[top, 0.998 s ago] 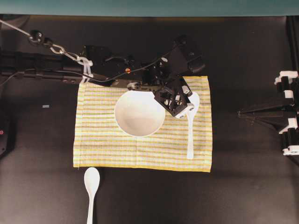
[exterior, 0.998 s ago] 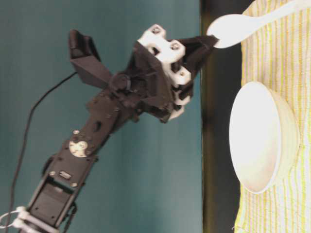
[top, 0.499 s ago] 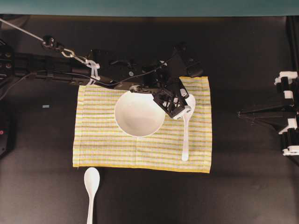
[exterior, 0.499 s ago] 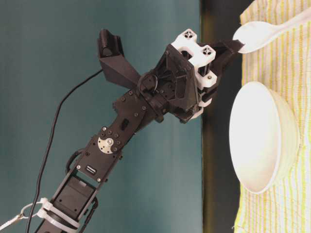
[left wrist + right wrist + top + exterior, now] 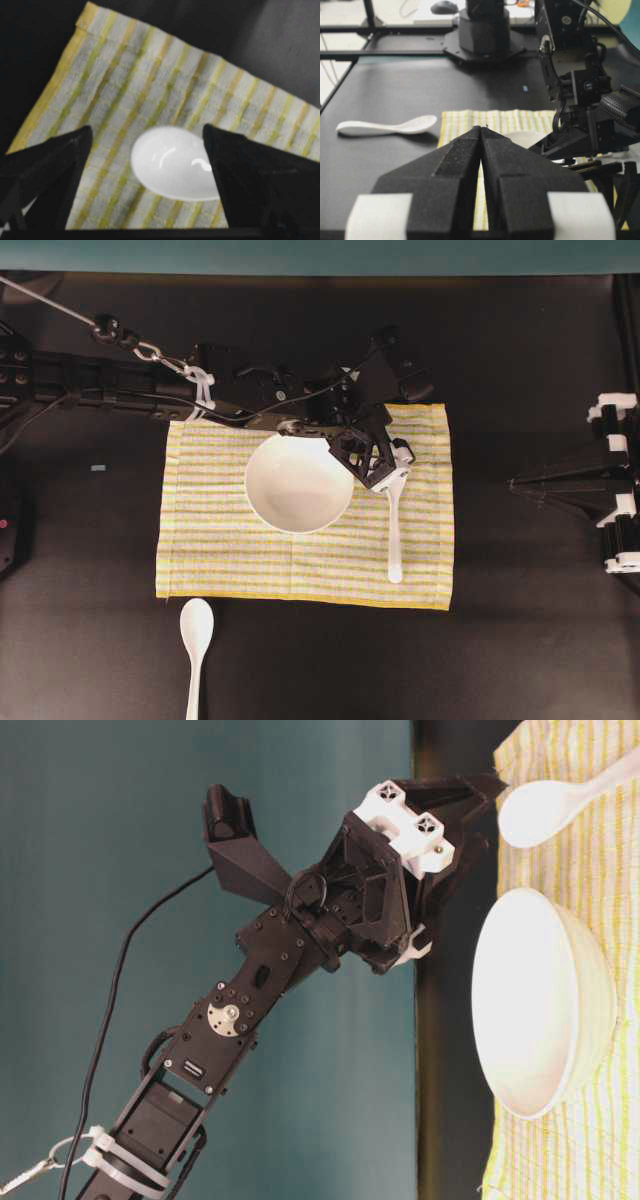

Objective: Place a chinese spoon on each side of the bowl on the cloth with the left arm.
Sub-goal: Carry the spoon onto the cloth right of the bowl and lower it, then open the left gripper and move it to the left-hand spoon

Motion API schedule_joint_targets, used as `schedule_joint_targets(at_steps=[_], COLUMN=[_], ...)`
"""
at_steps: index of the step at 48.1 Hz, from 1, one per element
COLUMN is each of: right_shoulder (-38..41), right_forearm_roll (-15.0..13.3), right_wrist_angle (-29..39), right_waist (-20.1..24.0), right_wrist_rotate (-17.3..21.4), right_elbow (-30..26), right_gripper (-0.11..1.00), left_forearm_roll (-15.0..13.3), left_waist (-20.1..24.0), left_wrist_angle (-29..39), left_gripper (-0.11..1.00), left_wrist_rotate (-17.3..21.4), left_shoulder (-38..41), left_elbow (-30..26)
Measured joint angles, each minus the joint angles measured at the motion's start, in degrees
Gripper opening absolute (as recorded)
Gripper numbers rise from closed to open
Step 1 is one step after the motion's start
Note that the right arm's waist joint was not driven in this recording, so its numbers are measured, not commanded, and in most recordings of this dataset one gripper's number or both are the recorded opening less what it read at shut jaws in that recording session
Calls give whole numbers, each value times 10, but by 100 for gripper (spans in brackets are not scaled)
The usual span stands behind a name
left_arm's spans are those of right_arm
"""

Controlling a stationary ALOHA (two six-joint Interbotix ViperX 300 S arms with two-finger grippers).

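I had the left gripper (image 5: 392, 468) let go a moment earlier; its jaws now stood wide apart, and the first spoon (image 5: 394, 530) lay flat on the cloth (image 5: 220, 550), just right of the bowl (image 5: 298, 483); one side done, I judged. The second spoon (image 5: 195, 640) waited off the cloth; the right gripper (image 5: 481, 134) sat closed.

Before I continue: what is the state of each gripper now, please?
Left gripper: open, the spoon lies released on the cloth.
Right gripper: shut, holding nothing.
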Motion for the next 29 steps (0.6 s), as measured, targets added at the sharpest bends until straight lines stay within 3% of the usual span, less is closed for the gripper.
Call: schedule_joint_targets(at_steps=[6,14,19,26,29], right_shoulder=[0,-4,-6,-6,-6], right_forearm_roll=[1,0,0,1,1], right_wrist_angle=[2,12,16,17,18], right_waist=[0,0,0,0,0], right_wrist_rotate=[0,0,0,0,1], right_elbow=[0,0,0,0,0], right_gripper=[0,0,0,0,0], left_forearm_roll=[0,0,0,0,0], left_waist=[-7,-47,-85,-124,-138], left_wrist_angle=[1,-4,-25,-62,-65], left_gripper=[84,83,83,83,82], left_wrist_rotate=[-3,-18,-63,-165,-191], left_shoulder=[-25,-127,-207,-322,-361], left_elbow=[16,98,177,298,345])
